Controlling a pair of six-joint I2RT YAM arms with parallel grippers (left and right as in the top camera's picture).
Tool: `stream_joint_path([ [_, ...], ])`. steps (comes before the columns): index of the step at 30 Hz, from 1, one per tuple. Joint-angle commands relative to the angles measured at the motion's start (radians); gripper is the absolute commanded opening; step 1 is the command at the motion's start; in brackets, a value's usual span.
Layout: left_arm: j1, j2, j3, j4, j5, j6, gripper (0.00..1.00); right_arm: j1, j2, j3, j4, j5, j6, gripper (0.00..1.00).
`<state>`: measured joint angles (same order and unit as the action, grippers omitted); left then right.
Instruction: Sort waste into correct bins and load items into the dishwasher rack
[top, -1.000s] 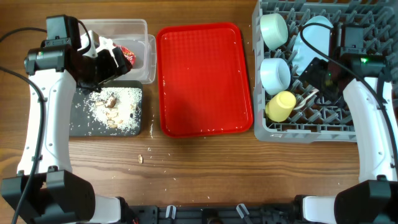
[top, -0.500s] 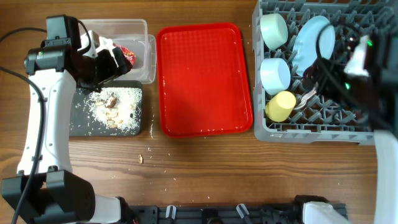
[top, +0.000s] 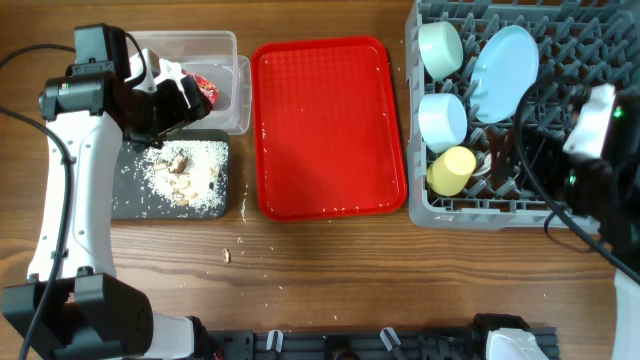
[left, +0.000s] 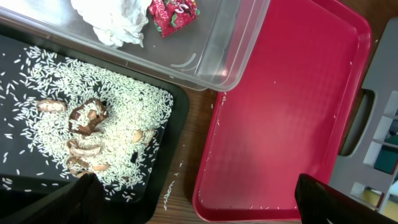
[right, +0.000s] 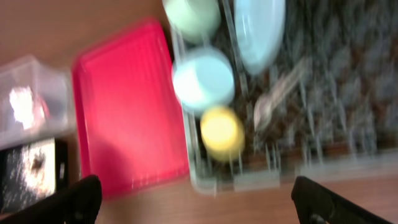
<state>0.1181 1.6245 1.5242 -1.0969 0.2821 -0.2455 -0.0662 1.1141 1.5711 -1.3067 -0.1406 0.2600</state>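
Dishwasher rack (top: 500, 213), frame right, holds plate (top: 505, 60), 2 bowls (top: 440, 47), cup (top: 452, 170); left gripper (left: 196, 193) and right gripper (right: 199, 193) jaws apart, empty.

Red tray (top: 328, 125) lies bare, open from above anywhere inside its rim. Just beside its left edge sits the clear tub (top: 215, 40), with the black tray (top: 128, 195) nearer the front. The left arm (top: 70, 170) hangs over where those two meet, blocking that spot. Close on the tray's right rises the grey rack (top: 500, 215) wall, and right behind it the mint bowl (top: 440, 45), blue bowl (top: 442, 118) and yellow cup (top: 452, 170) line up, with the plate (top: 503, 72) beyond. The right arm (top: 600, 150) covers the rack's far side. In front of the tray there's open table (top: 330, 270), only crumbs (top: 226, 255).
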Motion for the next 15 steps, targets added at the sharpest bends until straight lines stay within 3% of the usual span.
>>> stream_joint_path([
  [1, 0.003, -0.018, 0.014, 0.000, -0.006, 0.006, 1.00, 0.008, -0.053, -0.114, 0.223, -0.016, -0.111, 1.00],
  [6, 0.003, -0.018, 0.014, 0.000, -0.006, 0.006, 1.00, 0.013, -0.206, -0.397, 0.553, -0.034, -0.066, 1.00],
  [15, 0.003, -0.018, 0.014, 0.000, -0.006, 0.006, 1.00, 0.070, -0.625, -1.087, 1.150, -0.010, -0.060, 1.00],
])
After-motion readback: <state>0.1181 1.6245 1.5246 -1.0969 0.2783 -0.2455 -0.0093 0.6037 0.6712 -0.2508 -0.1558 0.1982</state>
